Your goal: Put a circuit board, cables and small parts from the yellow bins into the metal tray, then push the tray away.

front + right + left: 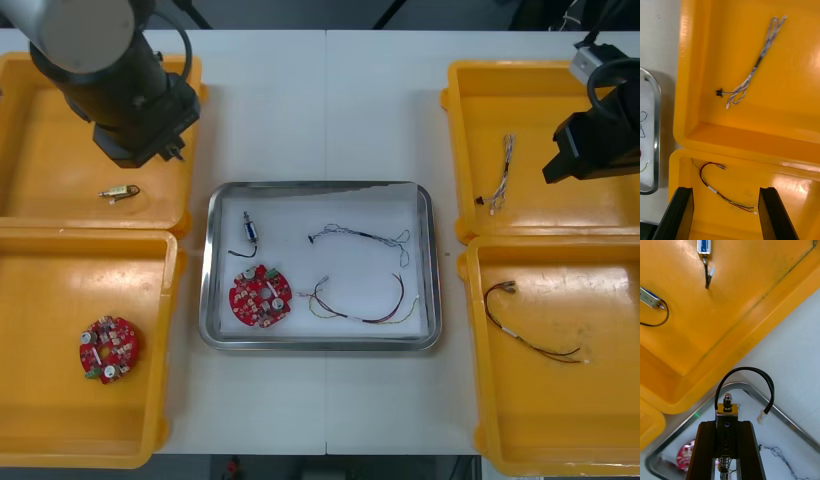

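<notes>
My left gripper (727,423) is shut on a small metal part (727,410) with a looped black cable (752,371), held above the far left corner of the metal tray (763,397). The left arm (140,110) reaches over the far left yellow bin (40,150). In the tray (425,260) lie a red circuit board (260,295), a small metal part (249,229), a blue and white cable (360,238) and a red and yellow cable (362,303). My right gripper (726,191) stands open and empty above the right bins, over a red and yellow cable (720,191).
A blue and white cable (503,175) lies in the far right bin (470,120). The near left bin (40,400) holds a second red board (108,348). Small metal parts (704,245) and another small part (120,191) lie in the far left bin.
</notes>
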You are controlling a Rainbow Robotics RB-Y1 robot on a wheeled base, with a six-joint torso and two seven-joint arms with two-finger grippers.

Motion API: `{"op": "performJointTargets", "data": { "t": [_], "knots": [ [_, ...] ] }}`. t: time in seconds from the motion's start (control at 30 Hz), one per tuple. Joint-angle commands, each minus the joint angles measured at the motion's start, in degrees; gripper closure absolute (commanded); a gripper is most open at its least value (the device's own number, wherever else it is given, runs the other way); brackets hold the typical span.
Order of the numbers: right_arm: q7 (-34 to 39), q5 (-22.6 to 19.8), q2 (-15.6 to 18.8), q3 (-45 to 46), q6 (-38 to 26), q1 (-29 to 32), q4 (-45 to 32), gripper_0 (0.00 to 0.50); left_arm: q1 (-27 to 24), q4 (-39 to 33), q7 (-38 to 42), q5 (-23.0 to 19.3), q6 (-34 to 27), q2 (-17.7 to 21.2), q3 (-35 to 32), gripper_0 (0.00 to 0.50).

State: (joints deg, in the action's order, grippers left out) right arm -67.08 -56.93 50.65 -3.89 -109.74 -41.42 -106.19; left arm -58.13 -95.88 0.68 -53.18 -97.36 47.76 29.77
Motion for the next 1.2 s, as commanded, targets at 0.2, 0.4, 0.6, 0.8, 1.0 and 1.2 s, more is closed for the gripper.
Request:
{"op": "performJointTargets", "data": {
  "t": [0.2, 0.4, 0.6, 0.8, 1.0, 1.2],
  "knots": [
    [3.89, 1.48, 4.28, 6.88, -0.26, 6.88, -1.74, 0.0, -1.73, -1.68, 11.89, 10.03, -0.47, -10.58, 5.65, 0.5],
    [5.2, 1.3, 4.98, 11.19, -0.26, 11.62, -1.74, 0.0, -1.46, -0.71, 14.0, 14.95, -0.64, -16.03, 7.76, 0.5],
    [6.79, 3.59, 5.33, 13.47, -0.26, 15.4, -1.74, 0.0, 0.91, -0.01, 14.88, 21.19, -0.03, -20.34, 10.22, 0.5],
    [7.93, 5.08, 5.25, 13.65, -0.26, 17.42, -1.74, 0.0, 3.72, -0.01, 15.67, 25.5, 2.26, -21.74, 12.95, 0.5],
    [9.25, 4.64, 5.25, 13.65, -0.26, 18.3, -1.74, 0.0, 5.48, -0.01, 16.63, 25.94, 3.31, -22.36, 14.79, 0.5],
    [8.89, 3.67, 4.19, 13.73, -0.26, 18.39, -2.09, 0.0, 6.8, 0.08, 16.81, 27.17, 3.84, -22.8, 15.41, 0.5]
  ]
}}
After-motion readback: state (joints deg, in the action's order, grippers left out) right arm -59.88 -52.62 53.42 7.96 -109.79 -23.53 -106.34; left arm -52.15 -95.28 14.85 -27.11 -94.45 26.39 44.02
